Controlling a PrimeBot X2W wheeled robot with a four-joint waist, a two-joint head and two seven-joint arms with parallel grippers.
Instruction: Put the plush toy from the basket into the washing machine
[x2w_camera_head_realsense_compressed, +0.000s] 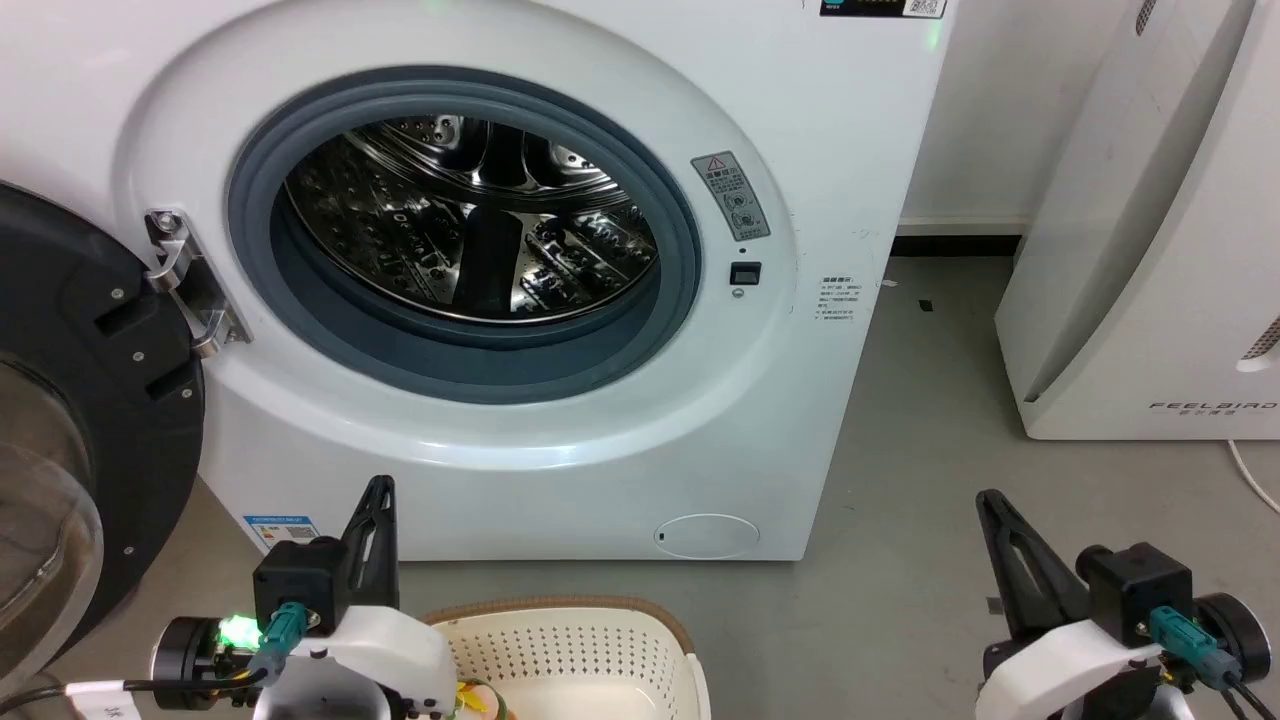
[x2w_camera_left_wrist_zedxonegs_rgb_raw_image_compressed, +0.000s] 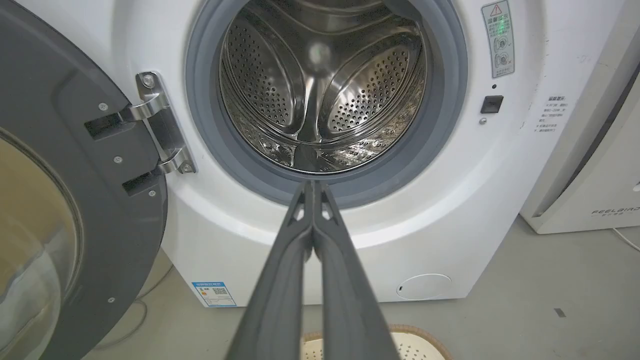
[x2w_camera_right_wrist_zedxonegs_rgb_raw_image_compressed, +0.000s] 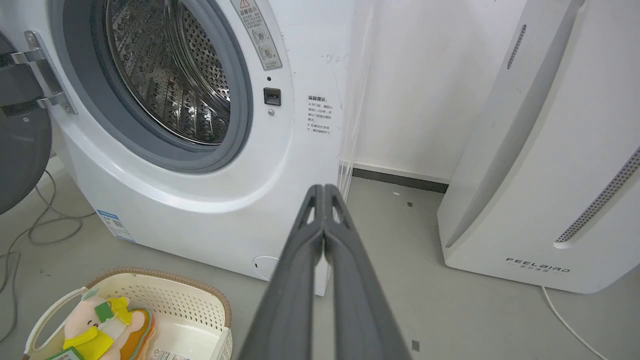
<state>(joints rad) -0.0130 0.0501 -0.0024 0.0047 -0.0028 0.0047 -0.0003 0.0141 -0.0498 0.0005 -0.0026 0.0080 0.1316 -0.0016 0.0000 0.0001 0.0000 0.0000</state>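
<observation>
Right wrist view: yellow-peach plush toy (x2w_camera_right_wrist_zedxonegs_rgb_raw_image_compressed: 92, 325) awaits pickup in cream perforated basket (x2w_camera_right_wrist_zedxonegs_rgb_raw_image_compressed: 190, 300); left fingers (x2w_camera_left_wrist_zedxonegs_rgb_raw_image_compressed: 292, 260), right fingers (x2w_camera_right_wrist_zedxonegs_rgb_raw_image_compressed: 302, 260) pressed together, empty.

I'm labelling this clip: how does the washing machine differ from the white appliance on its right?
The washing machine has a round grey-rimmed opening onto a steel drum; the white appliance has a closed, curved front. The washing machine's door stands swung open; the appliance shows no door. The appliance bears FEELBIRD lettering near its base; the washing machine carries small stickers. Both are white and stand on the grey floor.
</observation>
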